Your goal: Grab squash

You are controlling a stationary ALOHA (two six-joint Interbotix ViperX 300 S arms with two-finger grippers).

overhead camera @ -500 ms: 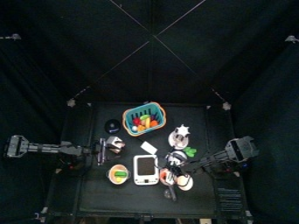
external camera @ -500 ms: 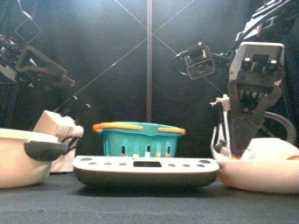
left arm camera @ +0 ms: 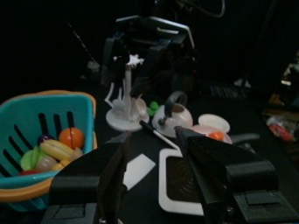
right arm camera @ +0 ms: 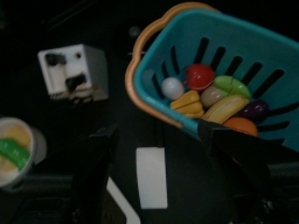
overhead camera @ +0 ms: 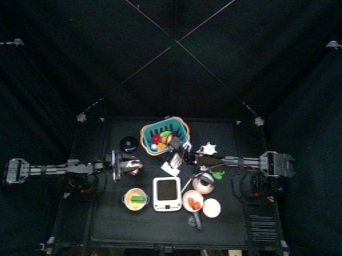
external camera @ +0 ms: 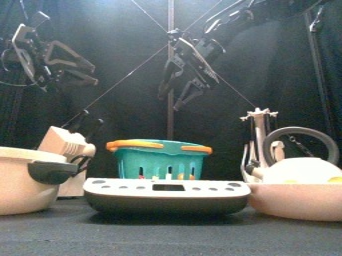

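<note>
Right wrist view — slatted teal plastic basket [right arm camera: 222,66], glossy rounded play food, right tool [right arm camera: 158,144] spread wide

So my right black arm's gripper [overhead camera: 175,153] just swung away from the white bowls at the table's right front, rose, and now I've got it hanging wide open above the teal plastic basket [overhead camera: 166,135] of toy fruit.
</note>
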